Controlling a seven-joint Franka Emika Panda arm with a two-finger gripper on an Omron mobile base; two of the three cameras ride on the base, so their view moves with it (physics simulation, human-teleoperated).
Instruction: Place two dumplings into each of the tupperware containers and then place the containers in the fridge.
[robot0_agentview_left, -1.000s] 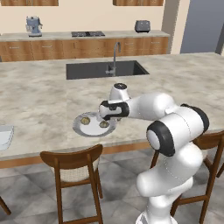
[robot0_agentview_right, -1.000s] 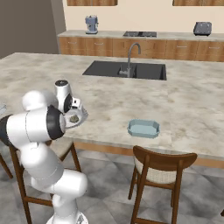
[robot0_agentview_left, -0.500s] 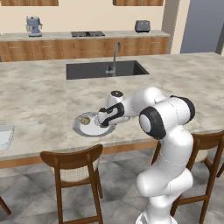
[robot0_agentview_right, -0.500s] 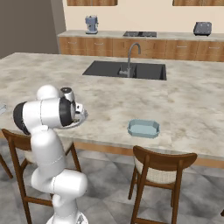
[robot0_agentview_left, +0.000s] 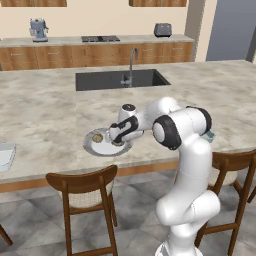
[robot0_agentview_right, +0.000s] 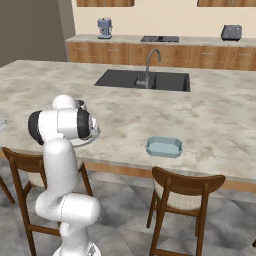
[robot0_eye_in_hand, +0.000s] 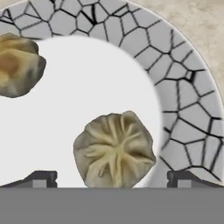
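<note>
Gripper (robot0_eye_in_hand: 112, 177) stands with its two fingers wide apart, low over the plate (robot0_eye_in_hand: 183, 96), holding nothing. On the left of the hand view one dumpling (robot0_eye_in_hand: 17, 65) lies on the white middle; a second dumpling (robot0_eye_in_hand: 114, 151) lies between the fingertips. One tupperware container (robot0_agentview_right: 164, 146) sits on the counter (robot0_agentview_right: 220, 115), well apart to the right.

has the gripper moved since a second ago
Yes. In the left base view the gripper has come down and left onto the plate, away from the sink. It now sits open astride a dumpling.
</note>
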